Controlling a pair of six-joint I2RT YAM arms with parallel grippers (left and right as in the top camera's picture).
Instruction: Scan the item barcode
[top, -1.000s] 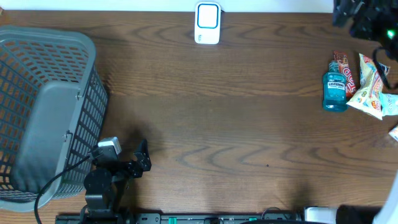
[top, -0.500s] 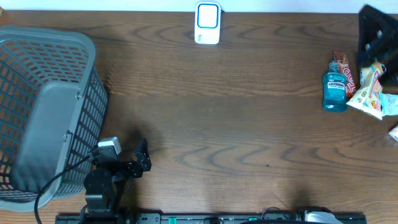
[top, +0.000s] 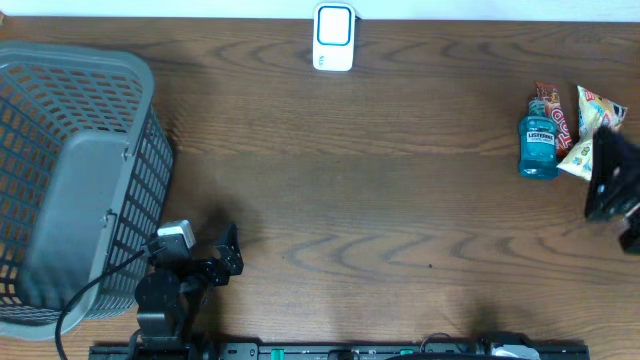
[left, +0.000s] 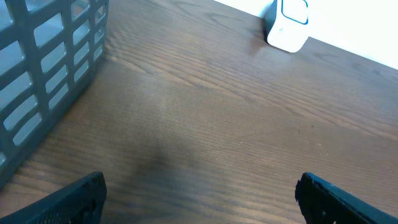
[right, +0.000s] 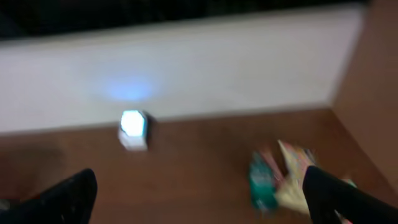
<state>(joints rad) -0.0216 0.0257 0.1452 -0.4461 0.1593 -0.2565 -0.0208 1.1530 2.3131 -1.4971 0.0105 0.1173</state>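
the mouthwash bottle (top: 538, 146), blue-green with a listerine label, sits near the right end of the brown tabletop (top: 380, 200). a red snack packet (top: 556, 112) lies touching it on the far side, and a yellow-and-white snack bag (top: 592, 128) lies just to its right. whether the bottle stands or lies flat is hard to tell from above. the white barcode scanner (top: 334, 37) with its blue face stands at the far edge, about mid-width, well apart from the bottle. a grey slatted basket (top: 75, 180) fills the left end.

the left arm (top: 165, 290) sits at the near edge beside the basket. the left jaws are spread wide and pinch nothing: in the left wrist view both dark fingertips (left: 71, 199) sit at the bottom corners with bare wood between them, the basket wall (left: 50, 68) to the left and the scanner (left: 288, 26) far ahead.

the right arm (top: 612, 182) is a dark blurred shape at the right edge, overlapping the near side of the snack bag. the right jaws are also spread and empty. the right wrist view is smeared, but shows the scanner (right: 133, 129) far off, with the bottle (right: 261, 183) and the snack bag (right: 297, 174) nearer.
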